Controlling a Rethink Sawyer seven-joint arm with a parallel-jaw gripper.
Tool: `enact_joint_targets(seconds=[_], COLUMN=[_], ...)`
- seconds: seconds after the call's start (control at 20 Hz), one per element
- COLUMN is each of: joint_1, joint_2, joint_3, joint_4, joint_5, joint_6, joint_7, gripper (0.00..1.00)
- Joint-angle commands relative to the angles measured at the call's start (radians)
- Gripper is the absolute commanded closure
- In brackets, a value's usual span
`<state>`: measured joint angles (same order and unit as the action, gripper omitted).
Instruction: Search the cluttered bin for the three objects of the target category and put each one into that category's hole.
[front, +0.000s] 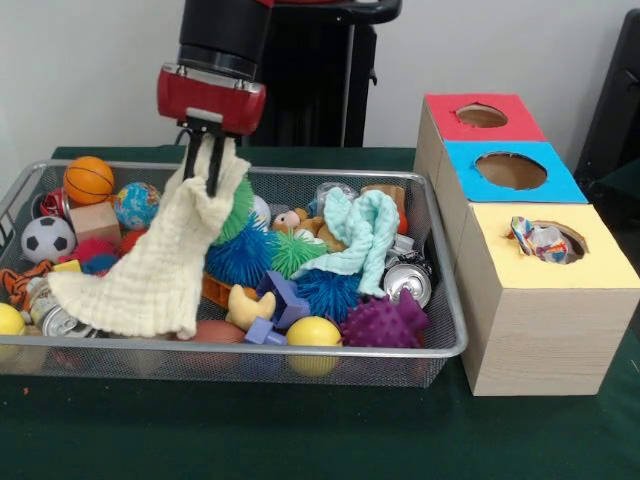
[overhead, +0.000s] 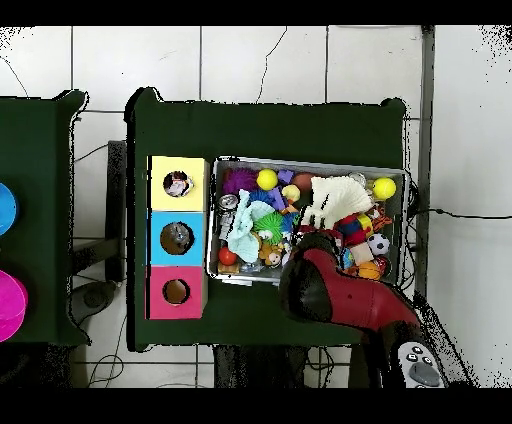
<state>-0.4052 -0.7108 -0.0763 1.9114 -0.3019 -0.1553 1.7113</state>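
Observation:
My gripper (front: 208, 168) is shut on a plain cream cloth (front: 160, 262) and holds it up over the left half of the wire mesh bin (front: 300, 352). The cloth hangs down, and its lower end rests on the clutter. In the overhead view the cloth (overhead: 338, 198) spreads over the bin (overhead: 310, 161) and the arm hides the gripper. One white wad with red, blue and yellow patches (front: 540, 240) sits in the yellow-surround hole (front: 600, 262), also seen from overhead (overhead: 178, 184). No other printed wad shows clearly in the bin.
The bin holds a mint cloth (front: 365, 232), spiky balls in purple (front: 385, 322), blue (front: 328, 290) and green (front: 290, 252), a basketball (front: 88, 178), a soccer ball (front: 47, 238), cans and toys. The blue-surround hole (front: 510, 170) and the red-surround hole (front: 481, 116) lie behind the yellow one.

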Motion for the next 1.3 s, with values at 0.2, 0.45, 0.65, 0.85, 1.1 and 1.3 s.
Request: enact_joint_targets(seconds=[0.2, 0.45, 0.65, 0.85, 1.1, 1.3], joint_1=[0.098, 0.148, 0.162, 0.172, 0.176, 0.167], joint_2=[-0.050, -0.031, -0.008, -0.003, 0.038, 0.074], joint_3=[0.073, 0.045, 0.037, 0.023, -0.077, -0.153], joint_4=[0.091, 0.093, 0.109, 0.115, 0.050, -0.005], joint_5=[0.171, 0.215, 0.230, 0.240, 0.194, 0.165], joint_6=[0.171, 0.143, 0.089, 0.075, 0.014, -0.036], joint_7=[0.247, 0.242, 0.240, 0.233, 0.165, 0.125], gripper=[1.00, 1.00, 1.00, 1.00, 1.00, 1.00])
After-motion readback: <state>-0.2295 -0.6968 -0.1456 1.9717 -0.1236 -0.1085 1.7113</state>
